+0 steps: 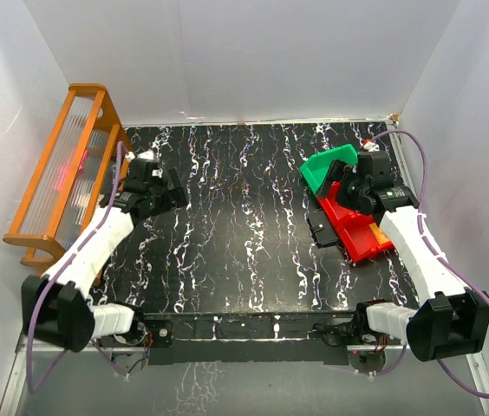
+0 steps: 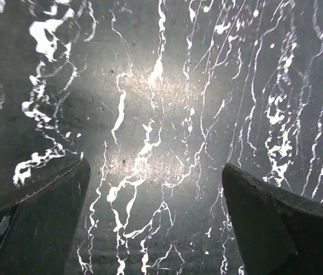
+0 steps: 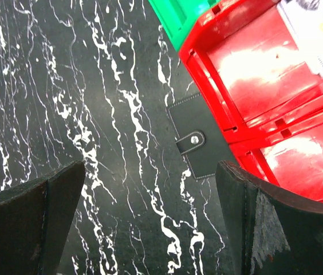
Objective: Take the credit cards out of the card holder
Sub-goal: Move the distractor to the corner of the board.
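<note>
The card holder (image 3: 199, 134) is a dark, stitched wallet lying closed on the marble table, its snap strap fastened. Its right side is hidden by the rim of the red bin (image 3: 253, 69). From above the card holder (image 1: 324, 230) shows at the bin's left edge. No credit cards show. My right gripper (image 3: 150, 166) is open and empty, hovering above the table just left of the holder; from above, the right gripper (image 1: 351, 192) is over the bins. My left gripper (image 2: 156, 166) is open and empty over bare table; from above, the left gripper (image 1: 168, 187) is at the far left.
A green bin (image 1: 329, 168) leans against the red bin (image 1: 361, 234) at the right. A pale sheet with yellow print (image 3: 319, 34) lies in the red bin. A wooden rack (image 1: 62, 173) stands along the left wall. White walls enclose the table.
</note>
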You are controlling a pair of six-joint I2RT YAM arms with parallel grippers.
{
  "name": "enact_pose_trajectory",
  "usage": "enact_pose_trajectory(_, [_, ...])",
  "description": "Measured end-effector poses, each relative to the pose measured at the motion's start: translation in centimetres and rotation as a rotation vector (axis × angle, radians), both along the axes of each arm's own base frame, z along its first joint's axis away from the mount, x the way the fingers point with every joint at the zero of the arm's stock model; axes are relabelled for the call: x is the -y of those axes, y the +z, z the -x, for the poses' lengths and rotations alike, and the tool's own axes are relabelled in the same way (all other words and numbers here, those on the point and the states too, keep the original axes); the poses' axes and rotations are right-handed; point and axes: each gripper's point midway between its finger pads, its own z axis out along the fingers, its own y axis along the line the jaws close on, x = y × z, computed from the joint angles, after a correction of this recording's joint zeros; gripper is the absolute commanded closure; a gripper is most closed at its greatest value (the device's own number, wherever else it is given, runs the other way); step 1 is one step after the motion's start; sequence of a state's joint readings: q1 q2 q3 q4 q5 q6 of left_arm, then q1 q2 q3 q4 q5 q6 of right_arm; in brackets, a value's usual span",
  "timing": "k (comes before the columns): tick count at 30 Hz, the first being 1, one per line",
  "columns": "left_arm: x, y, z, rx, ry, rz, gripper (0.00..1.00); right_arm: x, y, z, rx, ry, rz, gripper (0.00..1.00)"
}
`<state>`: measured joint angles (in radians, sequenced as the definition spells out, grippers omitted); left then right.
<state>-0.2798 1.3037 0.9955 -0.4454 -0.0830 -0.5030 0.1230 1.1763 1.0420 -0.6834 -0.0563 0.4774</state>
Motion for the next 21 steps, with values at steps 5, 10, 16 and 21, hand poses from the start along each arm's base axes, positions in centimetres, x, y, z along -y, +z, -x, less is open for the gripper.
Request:
enact_pose_trajectory(5, [-1.6,3.9,1.1,0.113,0.069,-0.005,0.01,-0.7,-1.3,0.8,-0.041,0.015,-0.039,0.02])
enact_pose_trajectory(10, [-2.8,6.5,0.7,0.121,0.119,-0.062,0.01,-1.3,-1.6,1.1,-0.052,0.026,-0.073,0.02])
enact_pose_trajectory(16, [-3.1,12.2,-1.0,0.210,0.118,-0.081,0.01,-1.7,-2.0,1.7,-0.066,0.032,-0.100,0.02])
enact_pose_trajectory(21, [-4.7,19.3,-2.3,0.314,0.128,-0.139,0.01,-1.9,-1.9,1.7,-0.062,0.040,-0.108,0.02])
